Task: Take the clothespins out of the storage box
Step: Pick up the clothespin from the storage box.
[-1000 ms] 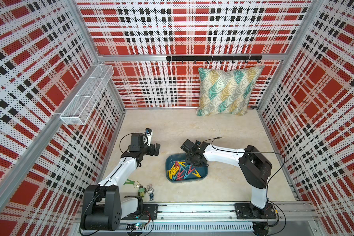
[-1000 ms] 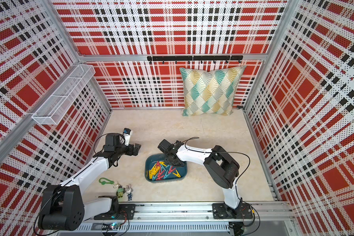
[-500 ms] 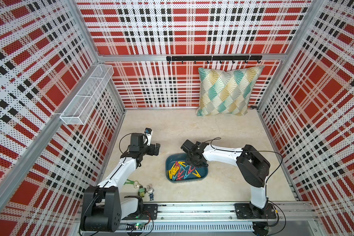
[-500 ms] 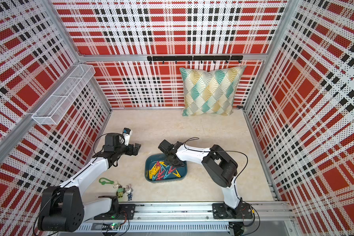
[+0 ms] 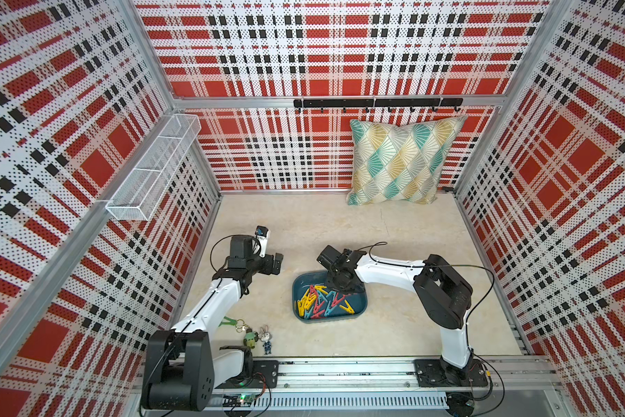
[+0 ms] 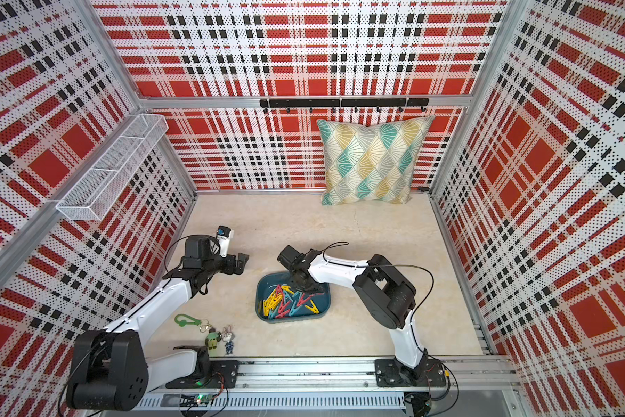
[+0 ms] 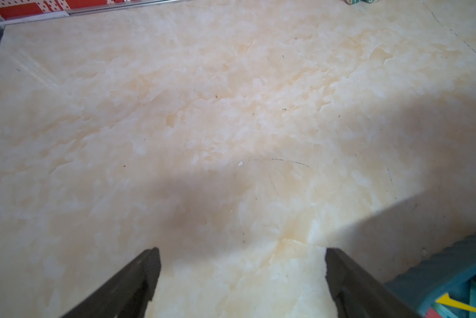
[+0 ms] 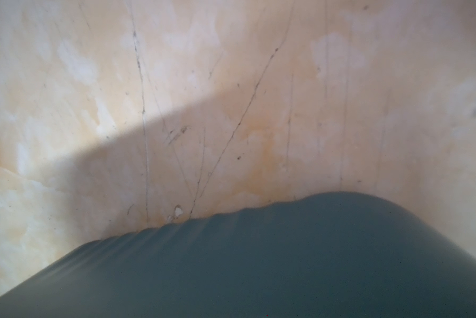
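Observation:
The storage box (image 5: 331,319) (image 6: 293,318), a shallow dark teal tray, lies on the beige floor with several yellow, red and teal clothespins (image 5: 322,301) (image 6: 287,299) heaped inside. My right gripper (image 5: 341,285) (image 6: 305,285) hangs low over the box's far right rim. Its fingers are hidden. The right wrist view shows only the box's wall (image 8: 259,261) close up against the floor. My left gripper (image 5: 276,263) (image 7: 242,264) is open over bare floor left of the box. The box's corner (image 7: 451,272) and a yellow clothespin (image 7: 457,304) show beside one finger.
A green clip with keychain figurines (image 5: 248,330) lies near the left arm's base. A patterned pillow (image 5: 399,162) leans on the back wall under a black hook rail (image 5: 376,104). A white wire basket (image 5: 155,166) hangs on the left wall.
The right arm's wrist has shifted slightly down toward the box's far rim. The left arm has not moved.

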Controlling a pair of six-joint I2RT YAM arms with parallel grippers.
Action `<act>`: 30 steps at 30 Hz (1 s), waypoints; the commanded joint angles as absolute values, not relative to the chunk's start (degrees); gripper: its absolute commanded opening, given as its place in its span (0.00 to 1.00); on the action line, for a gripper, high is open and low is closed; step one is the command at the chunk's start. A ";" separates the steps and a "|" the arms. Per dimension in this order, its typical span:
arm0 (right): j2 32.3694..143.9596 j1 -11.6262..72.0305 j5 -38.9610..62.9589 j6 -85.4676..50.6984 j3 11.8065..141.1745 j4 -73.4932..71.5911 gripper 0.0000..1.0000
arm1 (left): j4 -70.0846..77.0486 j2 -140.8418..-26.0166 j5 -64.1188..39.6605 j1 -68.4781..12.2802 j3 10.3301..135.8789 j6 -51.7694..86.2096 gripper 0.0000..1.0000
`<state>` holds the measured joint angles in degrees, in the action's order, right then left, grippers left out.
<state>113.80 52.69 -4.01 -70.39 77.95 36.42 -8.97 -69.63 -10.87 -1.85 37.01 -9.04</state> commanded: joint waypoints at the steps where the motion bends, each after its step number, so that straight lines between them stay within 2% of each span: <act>1: 114.95 52.53 -3.77 -69.79 78.93 37.00 0.23 | -7.91 -68.48 -11.78 -1.46 37.09 -8.61 0.99; 8: 112.92 53.08 -5.90 -68.68 79.01 38.05 0.15 | -7.91 -68.49 -11.61 -1.42 37.00 -8.56 0.99; 30: 108.79 55.92 -17.95 -60.28 85.44 44.99 0.12 | -7.91 -69.48 -10.99 -1.39 37.01 -8.44 0.99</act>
<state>111.15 55.61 -15.03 -62.48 84.66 42.35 -8.97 -69.58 -11.14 -1.85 37.01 -8.99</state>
